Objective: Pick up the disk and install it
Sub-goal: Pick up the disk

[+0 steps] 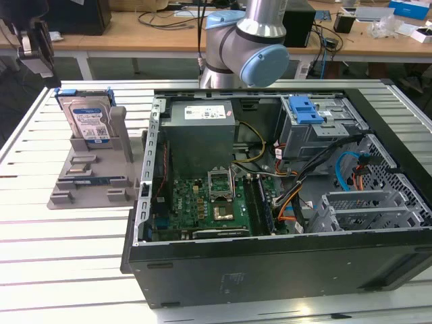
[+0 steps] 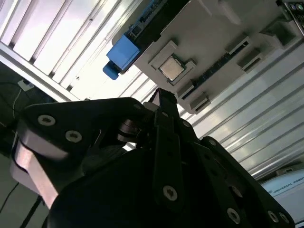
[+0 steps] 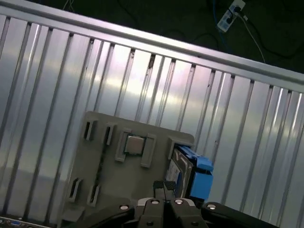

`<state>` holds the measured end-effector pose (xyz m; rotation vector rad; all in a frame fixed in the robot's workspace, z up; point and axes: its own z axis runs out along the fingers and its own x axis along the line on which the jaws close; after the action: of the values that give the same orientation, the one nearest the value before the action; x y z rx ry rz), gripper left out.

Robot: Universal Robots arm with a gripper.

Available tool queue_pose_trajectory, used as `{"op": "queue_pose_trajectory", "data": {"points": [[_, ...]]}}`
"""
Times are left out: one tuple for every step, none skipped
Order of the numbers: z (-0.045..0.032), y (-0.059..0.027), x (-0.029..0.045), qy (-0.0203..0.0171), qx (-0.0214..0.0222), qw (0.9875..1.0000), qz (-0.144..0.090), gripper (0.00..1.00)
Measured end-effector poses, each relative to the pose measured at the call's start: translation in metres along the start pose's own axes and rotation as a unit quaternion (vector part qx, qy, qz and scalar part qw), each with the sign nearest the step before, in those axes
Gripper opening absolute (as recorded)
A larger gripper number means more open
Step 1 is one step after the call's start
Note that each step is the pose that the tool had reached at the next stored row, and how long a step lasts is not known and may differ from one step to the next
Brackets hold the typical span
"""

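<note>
I am counting one of each thing here. My one black gripper [image 3: 164, 186] is hanging above the table, its fingertips drawn narrow, almost touching, and holding nothing. Just past my tips in both wrist views, one flat rectangular silver metal disk [image 3: 181, 167] with a blue plastic frame is standing on edge in a slot of one flat grey plastic fixture tray [image 3: 107, 164], and I am hanging apart from it. One small square silver chip [image 3: 135, 145] is lying in a recess of that tray, near the disk.

In the exterior view the disk [image 1: 88, 120] is standing upright at ten o'clock from one open black computer case [image 1: 270, 270], toward the exterior view's left. Its blue-and-white label is facing the camera. The tray's grey upright post [image 1: 117, 128] is rising at the disk's three o'clock side, between it and the case wall. My one grey-and-blue arm [image 1: 251, 40] is showing at twelve o'clock, behind the case.

Inside the case, one large grey metal power-supply box [image 1: 200, 131] is sitting at eleven o'clock and one green motherboard [image 1: 209, 202] at seven o'clock. One blue plastic latch piece [image 1: 305, 108] is sitting on the metal drive cage [image 1: 324, 128] at one o'clock. Orange, blue and black cables [image 1: 297, 196] are tangling near the centre. Everything is resting on one slatted aluminium table [image 1: 67, 256].
</note>
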<state>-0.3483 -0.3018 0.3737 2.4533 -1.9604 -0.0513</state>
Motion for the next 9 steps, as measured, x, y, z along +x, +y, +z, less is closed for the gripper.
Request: {"op": "queue_pose_trajectory", "data": {"points": [[0.0001,0.0,0.0,-0.0003,0.0004,0.9999,0.013,0.11],[0.0002,0.0,0.0,-0.0007,0.0008,0.9996,0.029,0.11],[0.0003,0.0,0.0,-0.001,0.0012,0.999,0.044,0.11],[0.0003,0.0,0.0,-0.0011,0.0014,0.9987,0.052,0.11],[0.0003,0.0,0.0,-0.0013,0.0016,0.9981,0.062,0.11],[0.0003,0.0,0.0,-0.0016,0.0019,0.9971,0.076,0.11],[0.0003,0.0,0.0,-0.0017,0.002,0.997,0.077,0.11],[0.0003,0.0,0.0,-0.0017,0.002,0.997,0.077,0.11],[0.0003,0.0,0.0,-0.0017,0.002,0.997,0.077,0.11]]}}
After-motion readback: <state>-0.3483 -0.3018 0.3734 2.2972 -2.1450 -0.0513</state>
